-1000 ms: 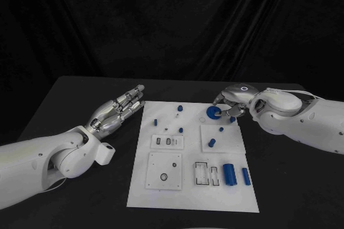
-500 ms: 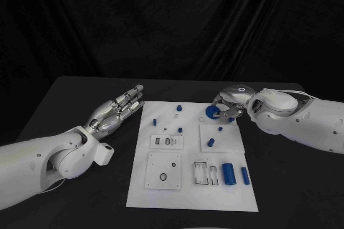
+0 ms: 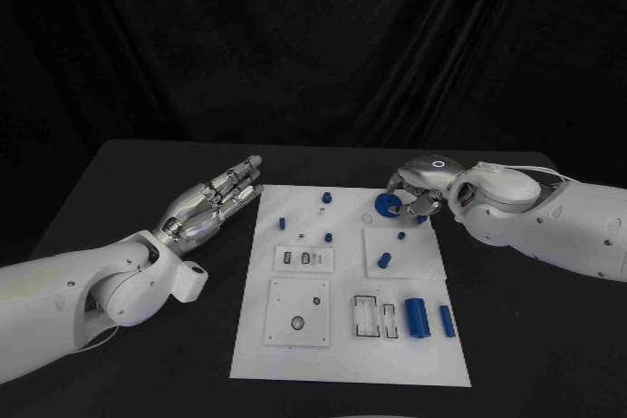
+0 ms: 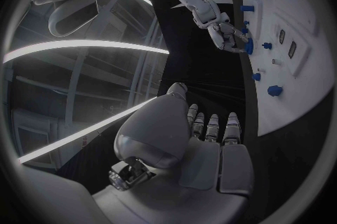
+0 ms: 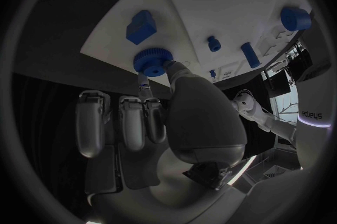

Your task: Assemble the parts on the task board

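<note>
The task board (image 3: 342,345) lay in the middle of the black table (image 3: 118,182), as a long white plate running from the centre of the head view down toward its lower edge. Near the upper right corner of the board the right hand (image 3: 416,193) held a round blue part with a toothed rim (image 3: 388,205). In the right wrist view the thumb and one finger pinched this part (image 5: 153,61) at the edge of the board, and the other fingers (image 5: 92,122) hung curled and apart from it. Just beside it in that view stood a blue block (image 5: 141,26).

More blue parts were on the board: a small peg (image 3: 327,198) near the upper edge, another peg (image 3: 283,223) at the left edge, a short one (image 3: 384,261) on a raised white square right of centre, and a large cylinder (image 3: 417,317) with a thinner cylinder (image 3: 447,320) just beside it in the lower right.

The left hand (image 3: 212,203) was left of the board, over the table, turned on its side; its fingers were stretched, apart, and held nothing.

On the white arm at the right rim of the right wrist view the word "sharpa" (image 5: 312,114) could be read, upside down.
</note>
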`<control>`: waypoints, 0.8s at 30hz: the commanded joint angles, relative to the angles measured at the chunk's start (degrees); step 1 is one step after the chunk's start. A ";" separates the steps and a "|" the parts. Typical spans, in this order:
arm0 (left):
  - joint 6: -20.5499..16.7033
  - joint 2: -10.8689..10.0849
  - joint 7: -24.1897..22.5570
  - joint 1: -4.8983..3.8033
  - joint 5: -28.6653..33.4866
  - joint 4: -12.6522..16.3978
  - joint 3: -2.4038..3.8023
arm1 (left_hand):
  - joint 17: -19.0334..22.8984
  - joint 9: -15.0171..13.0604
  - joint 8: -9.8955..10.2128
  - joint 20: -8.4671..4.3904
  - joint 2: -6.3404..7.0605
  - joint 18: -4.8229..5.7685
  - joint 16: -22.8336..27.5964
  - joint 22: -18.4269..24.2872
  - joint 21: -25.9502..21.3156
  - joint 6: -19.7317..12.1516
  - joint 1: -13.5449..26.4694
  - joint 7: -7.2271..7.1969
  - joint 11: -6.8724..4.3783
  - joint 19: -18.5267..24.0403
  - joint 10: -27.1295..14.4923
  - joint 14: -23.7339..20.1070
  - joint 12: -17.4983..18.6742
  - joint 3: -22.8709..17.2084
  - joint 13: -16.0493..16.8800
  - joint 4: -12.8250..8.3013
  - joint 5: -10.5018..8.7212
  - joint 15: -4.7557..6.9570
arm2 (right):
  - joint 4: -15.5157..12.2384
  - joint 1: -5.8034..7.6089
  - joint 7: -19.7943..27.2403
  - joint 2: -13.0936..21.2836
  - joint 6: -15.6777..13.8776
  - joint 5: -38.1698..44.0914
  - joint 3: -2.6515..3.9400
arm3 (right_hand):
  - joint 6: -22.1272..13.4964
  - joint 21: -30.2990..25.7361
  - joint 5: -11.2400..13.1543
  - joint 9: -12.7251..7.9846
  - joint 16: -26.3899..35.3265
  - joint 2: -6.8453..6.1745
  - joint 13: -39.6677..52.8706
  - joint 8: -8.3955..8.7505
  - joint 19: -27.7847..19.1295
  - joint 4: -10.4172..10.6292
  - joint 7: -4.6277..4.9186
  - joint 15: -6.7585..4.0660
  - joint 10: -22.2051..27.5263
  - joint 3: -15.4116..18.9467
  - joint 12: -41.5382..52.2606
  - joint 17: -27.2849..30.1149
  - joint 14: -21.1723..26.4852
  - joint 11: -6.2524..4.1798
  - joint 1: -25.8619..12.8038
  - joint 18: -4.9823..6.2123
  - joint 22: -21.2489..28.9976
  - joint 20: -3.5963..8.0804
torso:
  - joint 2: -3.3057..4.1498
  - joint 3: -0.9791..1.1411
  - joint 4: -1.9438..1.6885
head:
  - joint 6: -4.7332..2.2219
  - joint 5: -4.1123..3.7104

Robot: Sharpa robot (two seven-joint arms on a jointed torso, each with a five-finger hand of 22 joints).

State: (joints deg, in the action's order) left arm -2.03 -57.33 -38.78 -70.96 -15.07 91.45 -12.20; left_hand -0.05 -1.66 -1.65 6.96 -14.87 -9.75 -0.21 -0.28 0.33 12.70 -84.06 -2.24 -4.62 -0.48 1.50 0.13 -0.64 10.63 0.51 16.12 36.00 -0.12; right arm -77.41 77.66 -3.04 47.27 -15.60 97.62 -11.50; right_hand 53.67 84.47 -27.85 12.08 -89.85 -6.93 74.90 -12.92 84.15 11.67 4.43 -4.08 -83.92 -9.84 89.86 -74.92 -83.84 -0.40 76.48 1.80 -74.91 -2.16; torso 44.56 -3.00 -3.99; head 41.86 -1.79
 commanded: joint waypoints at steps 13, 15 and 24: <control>0.71 -0.39 -1.21 -0.05 -0.32 0.21 0.04 | 0.05 -0.03 -0.08 0.35 0.20 -0.51 0.21 -0.09 0.30 -0.19 -0.65 0.34 0.35 -0.13 -0.02 -0.13 0.18 -0.33 -0.08 0.04 0.31 -0.49 | -4.71 0.77 -0.53 2.03 -2.15 0.27 -0.37 | -3.56 -0.54 -8.53 11.25 -0.15 0.13 15.10 -8.88 1.34 -2.33 0.27 0.09 -6.08 -3.51 0.14 -15.08 -6.16 0.04 -0.53 0.34 -9.06 -0.11 | 0.00 0.00 0.00 | -0.05 0.39; 0.68 -0.41 -1.16 -0.05 -0.32 0.21 0.04 | 0.05 -0.03 -0.08 0.35 0.20 -0.51 0.21 -0.09 0.30 -0.19 -0.65 0.34 0.35 -0.13 -0.02 -0.13 0.18 -0.33 -0.08 0.04 0.31 -0.49 | -5.75 1.46 -0.41 2.01 -2.46 -0.22 -0.37 | -3.60 -0.53 -8.53 11.30 -0.15 0.13 15.10 -8.93 1.35 -2.20 0.31 0.13 -6.08 -3.59 0.14 -15.08 -6.16 0.10 -0.70 0.33 -9.08 -0.15 | -0.02 0.00 0.01 | -0.03 0.32; 0.70 -0.13 -0.97 -0.05 -0.32 0.21 0.04 | 0.05 -0.03 -0.09 0.38 0.22 -0.52 0.21 -0.10 0.31 -0.16 -0.68 0.35 0.35 -0.14 0.01 -0.13 0.17 -0.35 -0.07 0.03 0.36 -0.55 | -8.90 3.59 0.35 -0.08 -1.99 -2.64 -0.37 | -3.45 -0.46 -8.35 11.43 -0.15 0.22 15.10 -9.17 1.43 -1.97 0.31 0.29 -6.08 -3.86 0.14 -15.08 -6.16 0.31 -0.97 0.29 -9.18 -0.25 | 0.00 0.00 0.01 | 0.07 0.35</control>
State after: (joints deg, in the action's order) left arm -1.98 -57.56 -38.76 -70.96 -15.08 91.55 -12.20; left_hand -0.08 -1.66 -1.65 6.95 -14.65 -9.75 -0.21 -0.31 0.33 12.70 -84.29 -2.25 -4.62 -0.47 1.50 -0.08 -0.64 10.64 0.51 16.12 36.00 -0.32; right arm -86.06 81.13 -2.81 47.33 -16.99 96.15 -11.89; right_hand 50.03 84.25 -36.11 12.01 -89.85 -6.77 74.93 -13.09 84.15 9.40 4.82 -4.09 -83.93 -13.71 89.85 -74.92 -83.84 -0.41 75.96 1.80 -74.95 -2.16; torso 44.56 -3.00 -3.98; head 41.88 -1.54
